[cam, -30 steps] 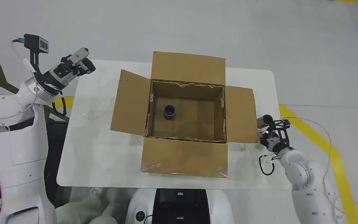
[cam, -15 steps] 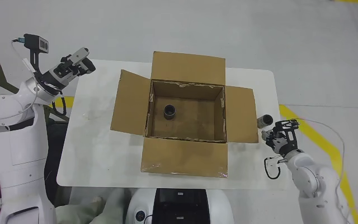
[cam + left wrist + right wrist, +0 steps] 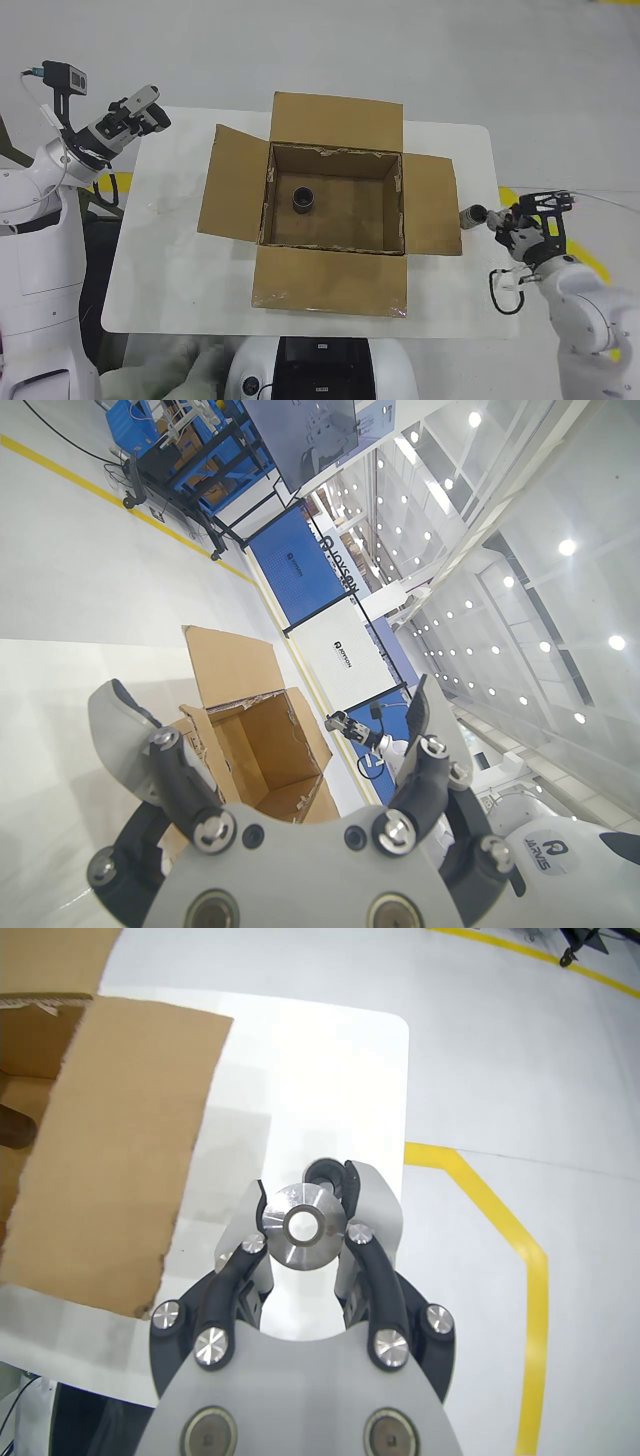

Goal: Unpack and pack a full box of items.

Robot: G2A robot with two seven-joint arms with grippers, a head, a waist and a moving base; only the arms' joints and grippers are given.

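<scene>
An open cardboard box [image 3: 330, 282] sits in the middle of a white table [image 3: 170, 260], seen from above, with all four flaps folded outward and lying flat or nearly flat. Inside it, toward the left side of the box floor, one small dark cylinder [image 3: 304, 200] stands on end with its hollow top facing up. At the table's right edge the right gripper [image 3: 305, 1189] is clamped on a small metal cylinder [image 3: 303, 1227] — its two fingers press against opposite sides of the piece. From the wrist camera the cylinder's shiny round end faces the lens, with a hole through its centre. From above, a separate dark, hollow cylinder stands on the table, just beside the outer edge of the box's right flap, not held by the gripper. The left gripper [image 3: 270, 700] is over the far left corner of the table, well apart from the box, its fingers spread wide with nothing between them — its camera looks across the table into the open box. A yellow line [image 3: 565, 235] runs along the grey floor past the table's right side.
</scene>
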